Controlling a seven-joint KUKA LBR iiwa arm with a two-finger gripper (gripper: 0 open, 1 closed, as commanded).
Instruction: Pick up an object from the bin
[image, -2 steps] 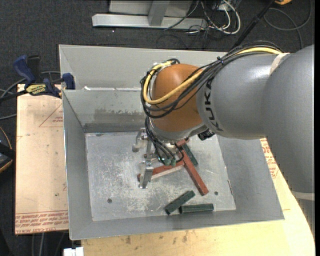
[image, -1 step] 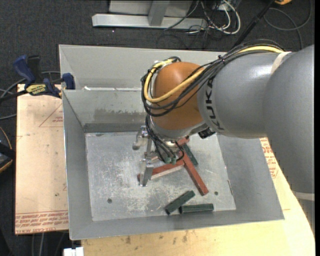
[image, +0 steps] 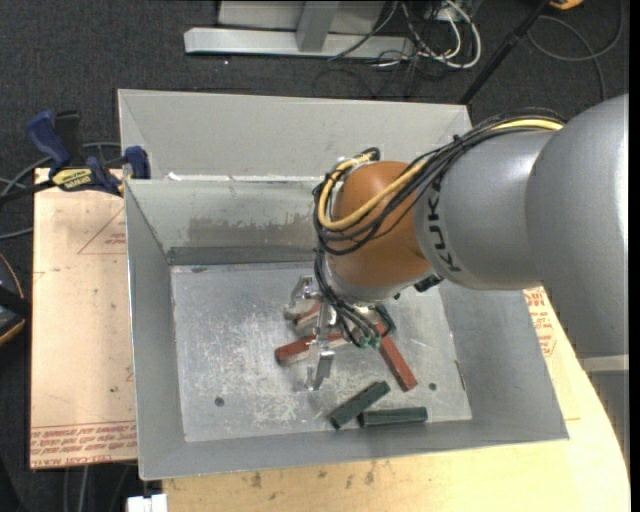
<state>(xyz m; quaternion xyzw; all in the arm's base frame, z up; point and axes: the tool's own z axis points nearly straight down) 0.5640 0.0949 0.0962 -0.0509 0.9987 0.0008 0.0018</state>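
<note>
- Four flat bars lie lower centre in the grey metal bin (image: 200, 330): two reddish-brown, two dark.
- Gripper (image: 320, 360) sits low at frame centre, against the right end of the left reddish-brown flat bar (image: 293, 351). Open or closed: cannot tell.
- That bar looks like the pick, but a clamp on it isn't visible.
- Advice: straddle its narrow width, seat fully, then lift straight up.
- Watch the right reddish-brown flat bar (image: 400, 367) just beside. The dark flat bars (image: 358, 403) lie nearby, lower right.
</note>
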